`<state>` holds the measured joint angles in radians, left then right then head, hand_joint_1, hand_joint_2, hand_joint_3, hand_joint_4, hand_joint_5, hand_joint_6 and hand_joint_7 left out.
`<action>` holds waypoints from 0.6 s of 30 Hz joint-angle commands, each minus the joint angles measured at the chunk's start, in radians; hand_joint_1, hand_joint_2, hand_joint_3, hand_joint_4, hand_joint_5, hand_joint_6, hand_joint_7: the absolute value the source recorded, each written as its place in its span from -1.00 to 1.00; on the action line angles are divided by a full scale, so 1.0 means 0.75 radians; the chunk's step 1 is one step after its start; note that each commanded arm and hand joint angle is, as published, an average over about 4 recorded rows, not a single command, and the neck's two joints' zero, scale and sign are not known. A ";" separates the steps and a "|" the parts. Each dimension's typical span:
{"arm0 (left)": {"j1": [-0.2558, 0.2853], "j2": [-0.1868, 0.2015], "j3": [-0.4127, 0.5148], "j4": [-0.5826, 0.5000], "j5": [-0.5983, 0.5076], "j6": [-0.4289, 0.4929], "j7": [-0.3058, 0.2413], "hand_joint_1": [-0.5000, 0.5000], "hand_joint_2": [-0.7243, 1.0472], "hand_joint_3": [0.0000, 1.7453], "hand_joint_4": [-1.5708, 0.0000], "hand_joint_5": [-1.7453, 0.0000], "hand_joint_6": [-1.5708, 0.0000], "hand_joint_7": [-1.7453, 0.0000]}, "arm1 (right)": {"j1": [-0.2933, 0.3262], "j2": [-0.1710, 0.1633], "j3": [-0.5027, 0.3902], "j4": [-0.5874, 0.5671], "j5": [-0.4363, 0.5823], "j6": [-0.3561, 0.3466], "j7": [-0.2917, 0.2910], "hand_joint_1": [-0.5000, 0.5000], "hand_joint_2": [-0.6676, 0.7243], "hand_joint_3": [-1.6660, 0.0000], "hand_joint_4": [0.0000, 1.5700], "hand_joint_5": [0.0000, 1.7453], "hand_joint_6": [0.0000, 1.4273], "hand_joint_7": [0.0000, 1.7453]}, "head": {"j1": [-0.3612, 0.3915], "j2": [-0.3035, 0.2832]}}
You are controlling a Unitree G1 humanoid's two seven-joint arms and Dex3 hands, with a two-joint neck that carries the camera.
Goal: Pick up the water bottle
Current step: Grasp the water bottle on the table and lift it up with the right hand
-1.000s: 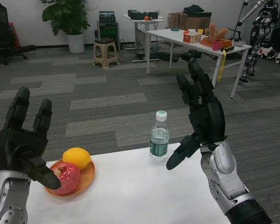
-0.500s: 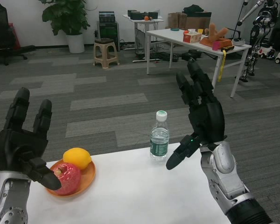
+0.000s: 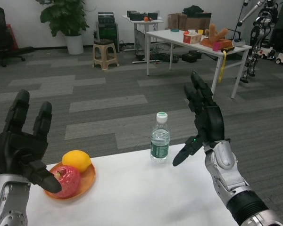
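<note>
The white counter fills the lower part of the head view, its far edge running just behind the things on it. The left hand is raised over the counter's left side, fingers apart and holding nothing, its thumb hanging in front of the fruit. The right hand is raised to the right of the bottle, palm turned toward it, fingers spread and empty, thumb pointing at the bottle but apart from it.

An orange plate sits at the left and holds a red apple with a lemon behind it. The water bottle stands upright near the far edge at the middle, clear, with a green label and a white cap.

This looks like the approach step: nothing is grasped yet. The next move probably calls for the right hand to swing in until the bottle sits between thumb and fingers, then close around its body without tipping it toward the edge.

The left thumb hides part of the apple; the label's print is too small to read.
</note>
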<state>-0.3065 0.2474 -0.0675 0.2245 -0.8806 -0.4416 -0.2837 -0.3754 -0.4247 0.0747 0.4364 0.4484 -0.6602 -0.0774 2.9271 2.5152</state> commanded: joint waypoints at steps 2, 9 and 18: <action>-0.009 0.003 0.000 -0.003 0.004 -0.006 -0.002 -0.97 -1.00 -0.90 1.00 1.00 1.00 1.00 | -0.125 -0.028 0.030 0.202 0.003 0.011 0.004 -0.92 0.82 1.00 -1.00 -1.00 -1.00 -0.92 | -0.004 -0.005; -0.014 0.003 -0.005 -0.003 0.004 -0.006 -0.002 -0.97 -1.00 -0.90 1.00 1.00 1.00 1.00 | -0.230 -0.032 0.080 0.432 0.003 0.015 0.007 -0.92 0.82 1.00 -1.00 -1.00 -1.00 -0.92 | -0.004 -0.005; -0.021 0.002 -0.013 0.003 0.004 -0.006 -0.004 -0.97 -1.00 -0.90 1.00 1.00 1.00 1.00 | -0.334 -0.031 0.237 0.682 0.003 0.030 0.021 -0.92 0.82 1.00 -1.00 -1.00 -1.00 -0.92 | -0.016 -0.036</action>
<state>-0.3097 0.2472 -0.0767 0.2258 -0.8805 -0.4422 -0.2836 -0.5997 -0.4422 0.2376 0.9248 0.4479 -0.6459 -0.0663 2.9147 2.4905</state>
